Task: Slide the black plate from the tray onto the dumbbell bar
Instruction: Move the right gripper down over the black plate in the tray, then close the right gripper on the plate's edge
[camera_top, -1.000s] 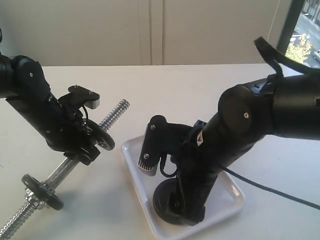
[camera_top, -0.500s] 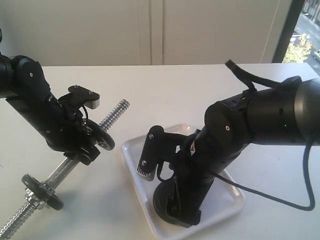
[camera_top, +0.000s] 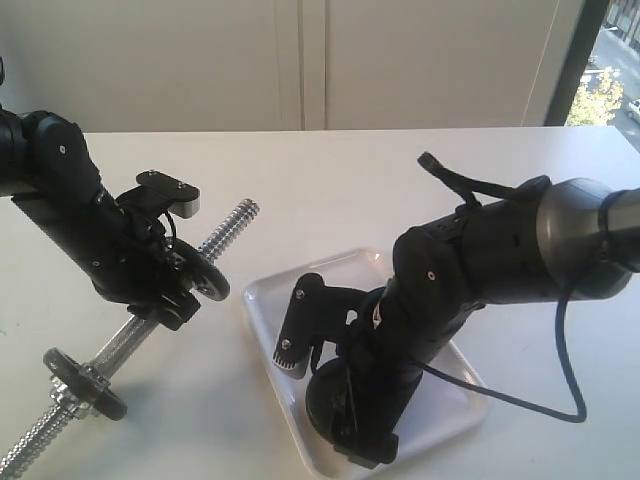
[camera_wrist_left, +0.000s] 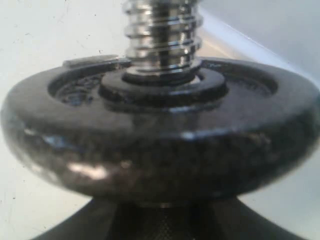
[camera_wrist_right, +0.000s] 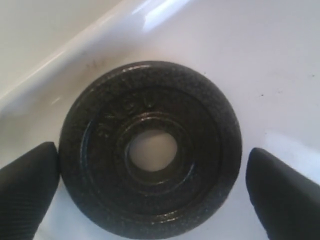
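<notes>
Black plate (camera_wrist_right: 150, 150): flat in white tray (camera_top: 262, 300), straddled by right gripper (camera_wrist_right: 152, 187), jaws spread wide, poised for pickup. Dumbbell bar (camera_top: 230, 225): clamped mid-shaft by left gripper (camera_top: 170, 290), threaded end tilted up, presumably to receive plate

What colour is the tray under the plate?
Tray: glossy white; right wrist view shows best.
</notes>
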